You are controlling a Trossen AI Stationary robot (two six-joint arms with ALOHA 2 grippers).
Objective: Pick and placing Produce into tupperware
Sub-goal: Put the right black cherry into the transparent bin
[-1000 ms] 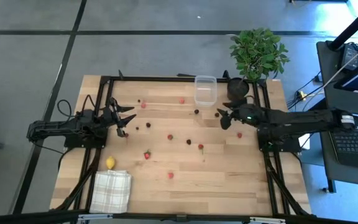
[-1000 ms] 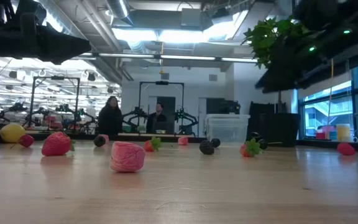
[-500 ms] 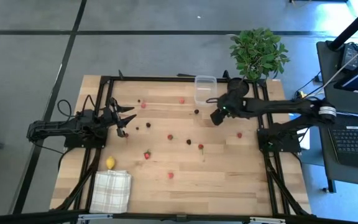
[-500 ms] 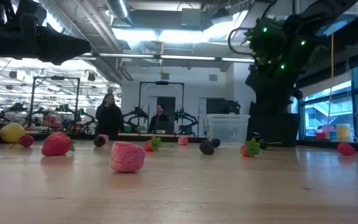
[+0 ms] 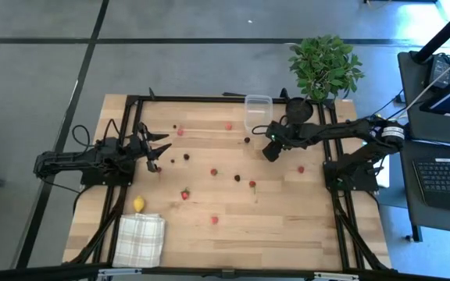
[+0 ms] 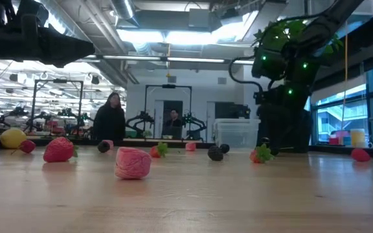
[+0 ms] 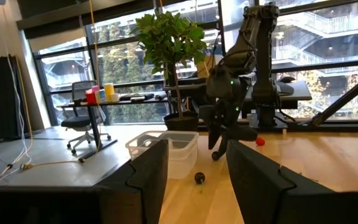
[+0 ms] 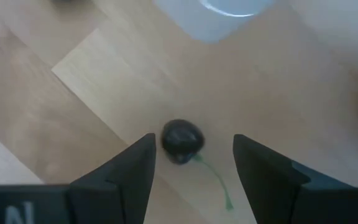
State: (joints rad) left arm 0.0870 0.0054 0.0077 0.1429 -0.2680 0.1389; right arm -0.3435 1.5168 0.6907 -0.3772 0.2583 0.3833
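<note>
The right end effector (image 5: 270,151) has turned and come down and now hangs open-jawed over a dark berry (image 8: 182,139) just beside the clear tupperware (image 5: 258,112) — a pick looks imminent — while the left end effector (image 5: 159,150) waits, open and empty.

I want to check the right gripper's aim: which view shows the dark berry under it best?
The right wrist view: the dark berry, with a green stem, lies on the wood between the open right gripper fingers. The high view hides it under the gripper; the left wrist and low views show only dark berries I cannot match to it.
</note>
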